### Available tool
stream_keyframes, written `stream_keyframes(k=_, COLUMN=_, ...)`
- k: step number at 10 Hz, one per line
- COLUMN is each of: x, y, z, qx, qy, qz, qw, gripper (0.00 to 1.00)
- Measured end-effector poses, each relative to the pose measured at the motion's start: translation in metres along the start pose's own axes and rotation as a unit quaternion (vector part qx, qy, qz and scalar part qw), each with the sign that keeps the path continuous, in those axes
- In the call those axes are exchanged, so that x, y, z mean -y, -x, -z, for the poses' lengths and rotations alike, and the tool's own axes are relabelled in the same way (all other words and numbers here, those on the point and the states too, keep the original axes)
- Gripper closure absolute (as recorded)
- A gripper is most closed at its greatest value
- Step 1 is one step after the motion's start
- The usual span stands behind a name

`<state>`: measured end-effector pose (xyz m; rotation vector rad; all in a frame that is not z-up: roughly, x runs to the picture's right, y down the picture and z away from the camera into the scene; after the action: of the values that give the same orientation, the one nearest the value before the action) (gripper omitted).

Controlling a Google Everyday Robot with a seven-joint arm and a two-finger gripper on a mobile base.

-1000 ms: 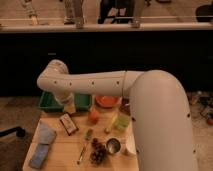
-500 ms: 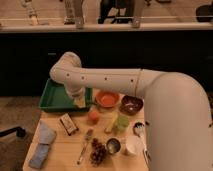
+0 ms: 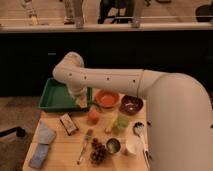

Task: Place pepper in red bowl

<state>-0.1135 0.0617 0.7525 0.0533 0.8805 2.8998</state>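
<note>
The gripper (image 3: 81, 100) hangs at the green tray's (image 3: 54, 98) right edge, just left of the red bowl (image 3: 107, 99), centre frame; its grip I cannot tell.

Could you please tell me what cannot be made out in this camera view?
Camera view:
- The pepper cannot be picked out; possibly behind the gripper, which hangs at the green tray's right edge, left of the red bowl.
- Right side of the table: hidden by the arm.
- Front of the table: cut off by the bottom edge.
</note>
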Motion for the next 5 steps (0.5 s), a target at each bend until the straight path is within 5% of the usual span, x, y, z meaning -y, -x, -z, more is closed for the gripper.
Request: stream_keyframes(k=5, x=0.0003, y=-0.0011, z=-0.0001, qx=0.001, qy=-0.001, qz=0.001, qw=1.0, gripper=1.0)
